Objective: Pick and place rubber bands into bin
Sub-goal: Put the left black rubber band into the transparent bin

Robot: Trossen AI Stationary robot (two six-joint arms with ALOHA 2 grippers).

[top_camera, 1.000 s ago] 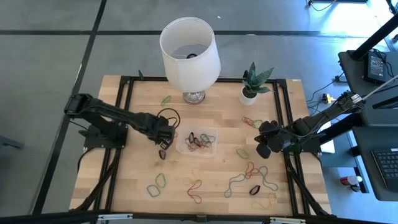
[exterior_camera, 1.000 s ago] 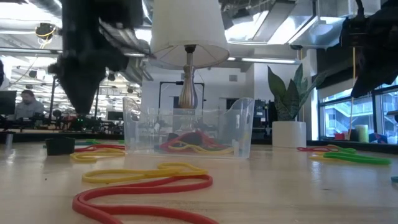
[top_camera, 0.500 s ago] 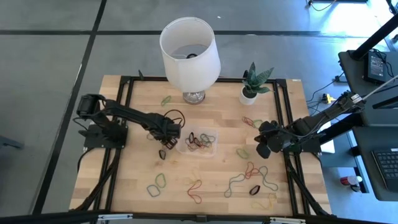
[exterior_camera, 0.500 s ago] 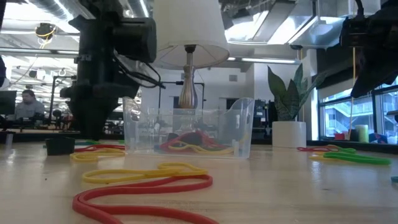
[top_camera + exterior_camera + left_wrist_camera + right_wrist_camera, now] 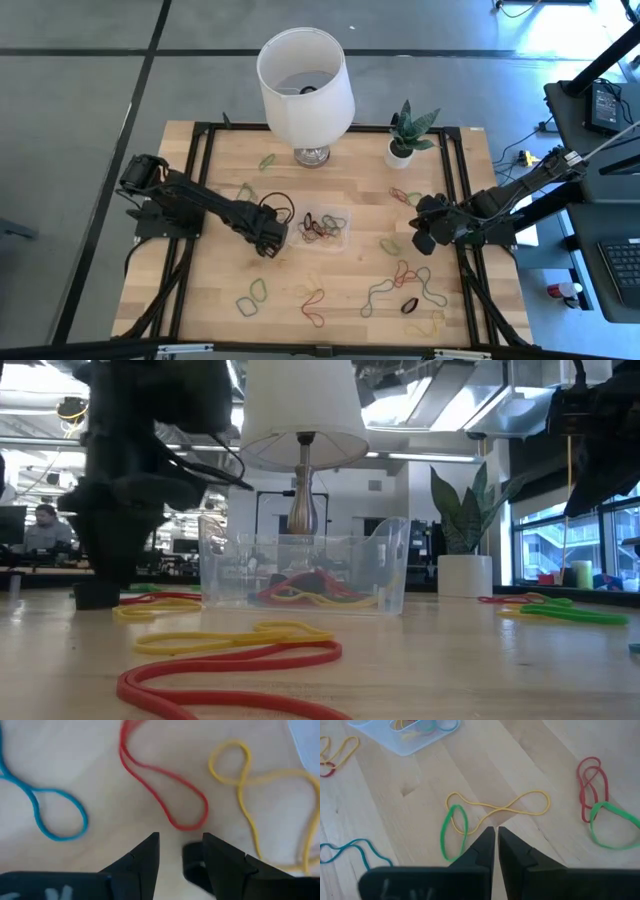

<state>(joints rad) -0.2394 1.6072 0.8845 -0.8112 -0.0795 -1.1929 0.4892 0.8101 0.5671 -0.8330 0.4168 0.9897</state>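
On the left side of the table (image 5: 200,300) my left arm reaches in from its base, and my left gripper (image 5: 180,847) sits low over the wood just beside the left edge of the bin (image 5: 322,229). Its fingers (image 5: 142,860) are parted, with a black rubber band (image 5: 192,867) lying in the gap between them; I cannot tell whether they touch it. Just ahead of the tips lie a red band (image 5: 165,795), a yellow band (image 5: 250,790) and a blue band (image 5: 50,810), all flat on the wood.

At the middle, the clear bin stands in front of the lamp (image 5: 305,85) and already holds a small heap of red, yellow and dark bands (image 5: 305,592). A potted plant (image 5: 405,135) stands to the right of the lamp. More loose bands (image 5: 400,285) are scattered across the front and right of the table.

Over on the right, my right gripper (image 5: 496,845) hangs raised above the table edge, its fingers pressed together with nothing between them. Below it lie a yellow loop (image 5: 500,807) crossing a green one (image 5: 452,832), with red and green bands (image 5: 600,790) farther off
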